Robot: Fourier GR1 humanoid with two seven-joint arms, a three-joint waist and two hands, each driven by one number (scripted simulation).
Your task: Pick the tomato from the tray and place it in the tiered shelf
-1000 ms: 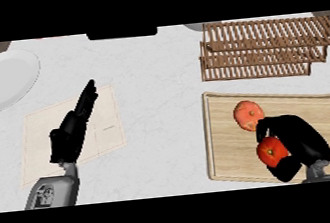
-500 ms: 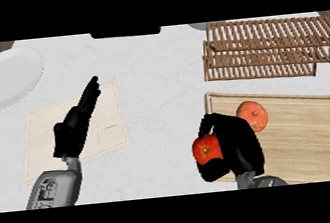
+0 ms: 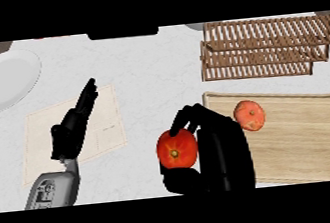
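The right robot hand [image 3: 216,151] has its fingers and thumb curled round a red tomato [image 3: 177,151], which sits at the hand's left side, stem end facing up toward the viewer — it is held over the pale desk [image 3: 150,75], just left of the wooden tray's [image 3: 304,140] near-left corner and off the tray itself. Just beyond and to the right of this hand a second, paler orange-red tomato [image 3: 249,115] lies on the tray, close to the fingertips but apart from them. Farther ahead of the hand, past the tray's far edge, stands the slatted wooden tiered shelf [image 3: 266,48], well apart from the held tomato. The left robot hand [image 3: 72,130] shows at the left, well apart from the right one, its fingers straight and pointing away from the robot, holding nothing; it lies over a cream placemat [image 3: 44,132] spread on the desk. Ahead of that hand and to its left, near the desk's far-left corner, rests a white plate [image 3: 6,81].
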